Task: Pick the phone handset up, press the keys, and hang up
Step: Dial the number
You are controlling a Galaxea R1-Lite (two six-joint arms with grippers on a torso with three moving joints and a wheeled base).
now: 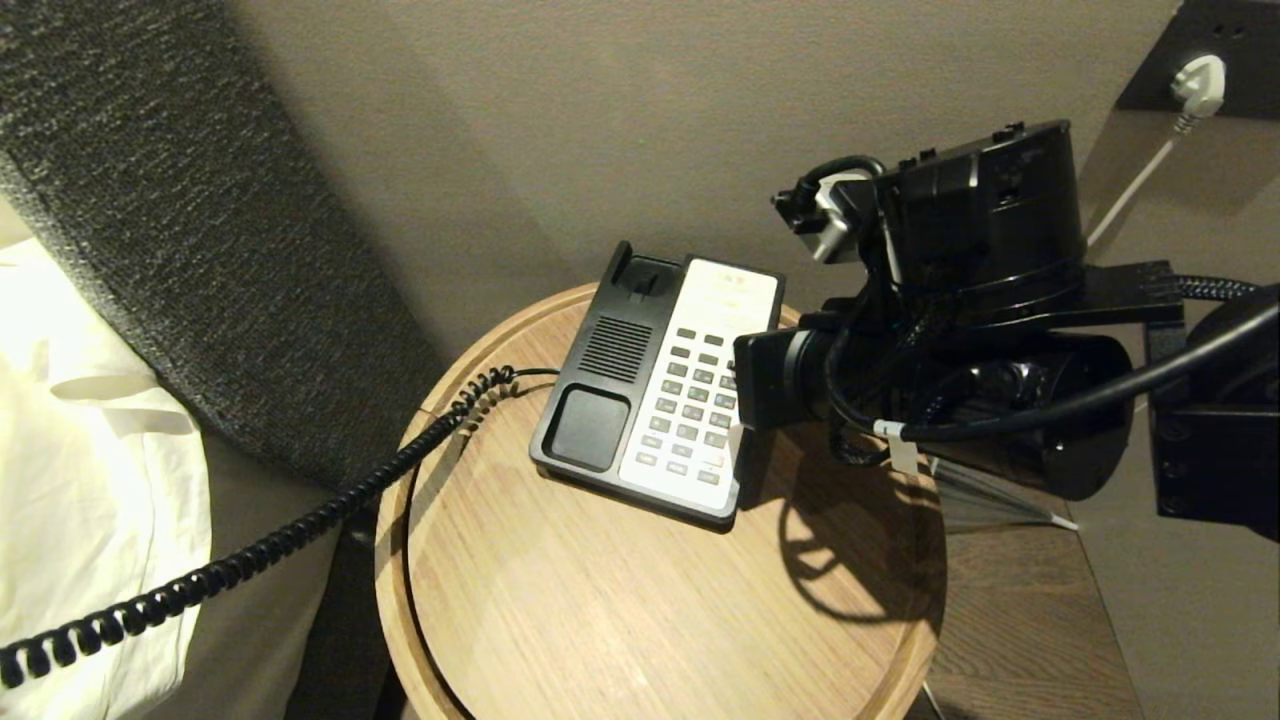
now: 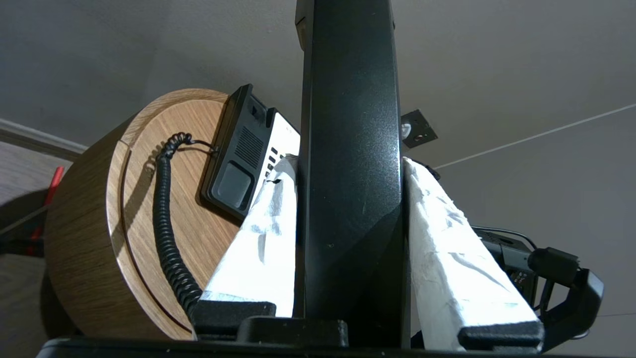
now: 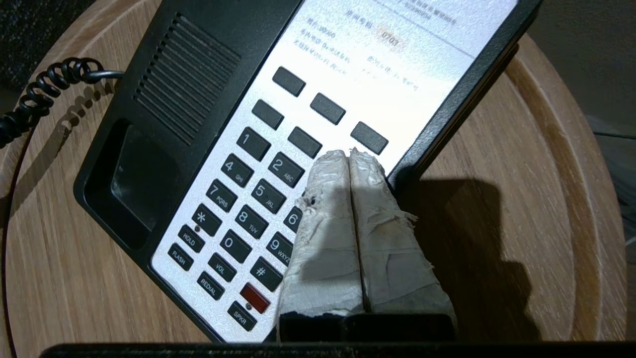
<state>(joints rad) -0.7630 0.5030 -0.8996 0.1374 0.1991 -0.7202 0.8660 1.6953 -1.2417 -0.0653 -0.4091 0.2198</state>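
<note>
The phone handset [image 2: 350, 124], glossy black, stands between the white-taped fingers [image 2: 263, 238] of my left gripper [image 2: 349, 163], which is shut on it; this gripper is outside the head view. Its black coiled cord [image 1: 250, 550] runs from the phone base [image 1: 590, 400] off to the lower left. The empty cradle shows on the base. The keys [image 3: 248, 199] are grey buttons with one red, on a white faceplate. My right gripper [image 3: 349, 154] is shut, its taped tips together over the right column of keys above the 6. Contact cannot be told.
The phone sits on a round wooden table [image 1: 600, 600] with a raised rim. White bedding [image 1: 90, 450] and a dark headboard [image 1: 200, 200] lie to the left. A wall socket with a white plug [image 1: 1200, 85] is at the back right, above a darker wooden surface [image 1: 1010, 620].
</note>
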